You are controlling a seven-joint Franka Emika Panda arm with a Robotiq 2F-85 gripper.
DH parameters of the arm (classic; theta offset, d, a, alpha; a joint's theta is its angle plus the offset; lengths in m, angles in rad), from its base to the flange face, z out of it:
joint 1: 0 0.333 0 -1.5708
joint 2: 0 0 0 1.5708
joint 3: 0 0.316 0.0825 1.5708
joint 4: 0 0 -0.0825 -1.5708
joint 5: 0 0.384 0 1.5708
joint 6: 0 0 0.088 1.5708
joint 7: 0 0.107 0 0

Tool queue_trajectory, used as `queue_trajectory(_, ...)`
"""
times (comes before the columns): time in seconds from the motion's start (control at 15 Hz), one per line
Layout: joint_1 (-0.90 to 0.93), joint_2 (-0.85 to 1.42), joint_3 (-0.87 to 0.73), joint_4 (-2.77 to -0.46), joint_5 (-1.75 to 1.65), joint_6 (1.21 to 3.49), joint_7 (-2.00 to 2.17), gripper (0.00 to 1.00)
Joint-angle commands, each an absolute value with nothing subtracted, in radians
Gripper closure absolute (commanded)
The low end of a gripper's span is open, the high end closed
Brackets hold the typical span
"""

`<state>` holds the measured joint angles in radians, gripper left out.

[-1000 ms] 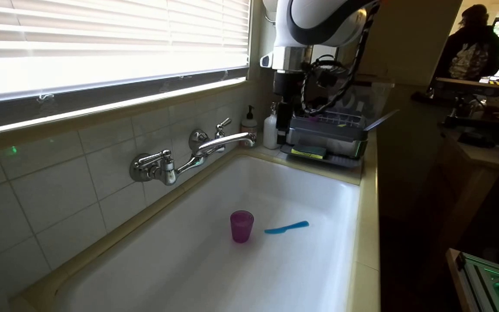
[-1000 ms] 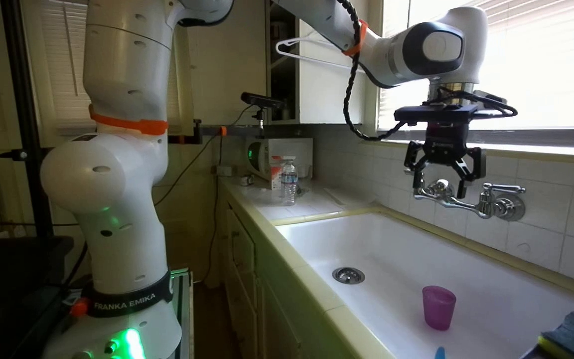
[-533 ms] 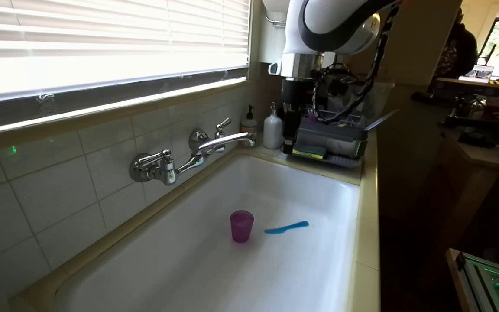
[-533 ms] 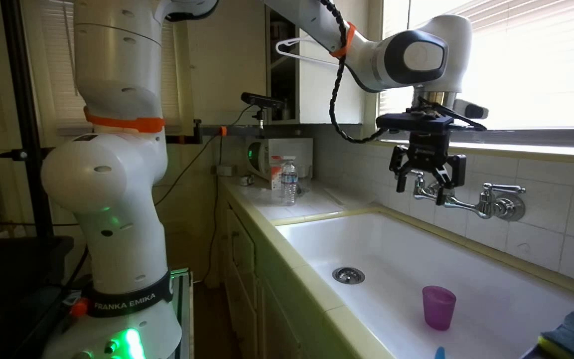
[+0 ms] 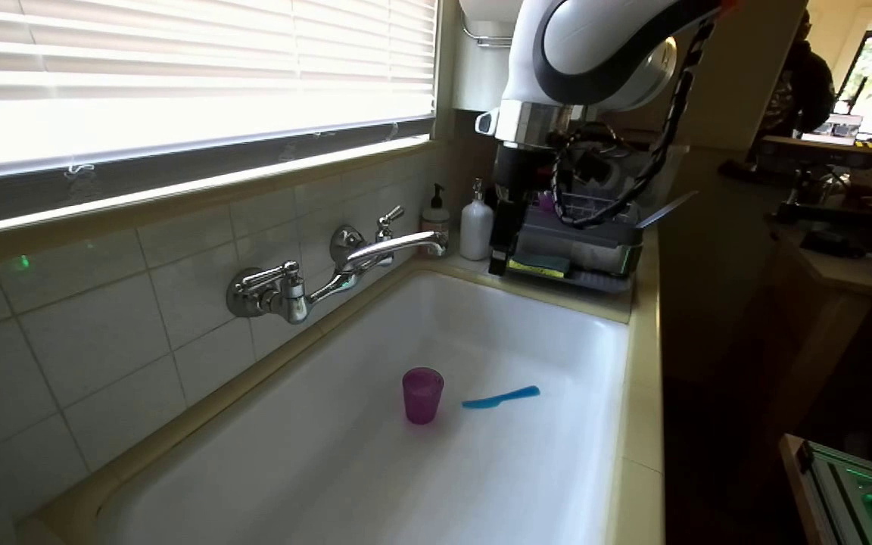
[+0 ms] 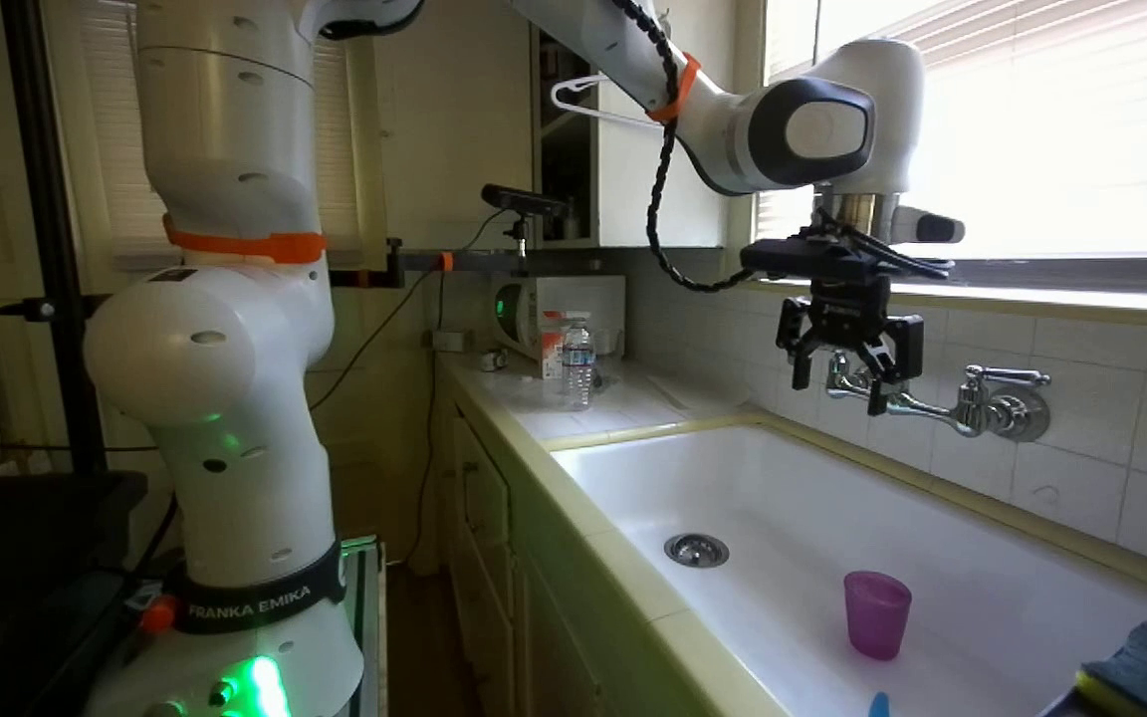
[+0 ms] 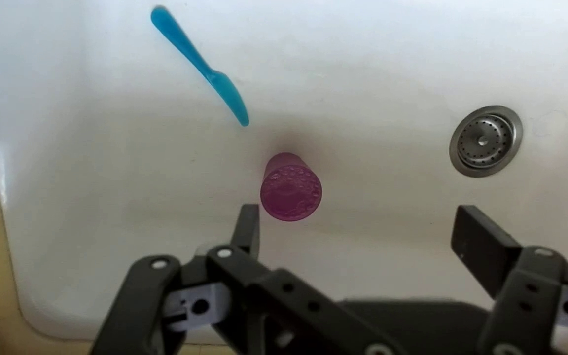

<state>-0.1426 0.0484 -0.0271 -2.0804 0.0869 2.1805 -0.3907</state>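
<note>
Wrist view: fingers [image 7: 483,249] wide, cup [image 7: 291,193] below

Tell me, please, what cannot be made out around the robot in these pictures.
Purple cup: in the wrist view, its mottled inside is too indistinct to tell whether it holds liquid.
Blue knife: in an exterior view, the bottom edge cuts off most of it.
Water bottle label: in an exterior view, its print is too small to read.
Dish rack: in an exterior view, the braided cable hides part of it.
</note>
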Motion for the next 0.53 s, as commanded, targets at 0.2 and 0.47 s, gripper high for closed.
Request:
queue_trajectory(0.2,-0.124,0.046,-0.046,-2.082,0.088,2.182,-0.382,0.00)
queue_trajectory(0.47,-0.124,0.045,-0.046,-2.083,0.088,2.183,-0.380,0.00)
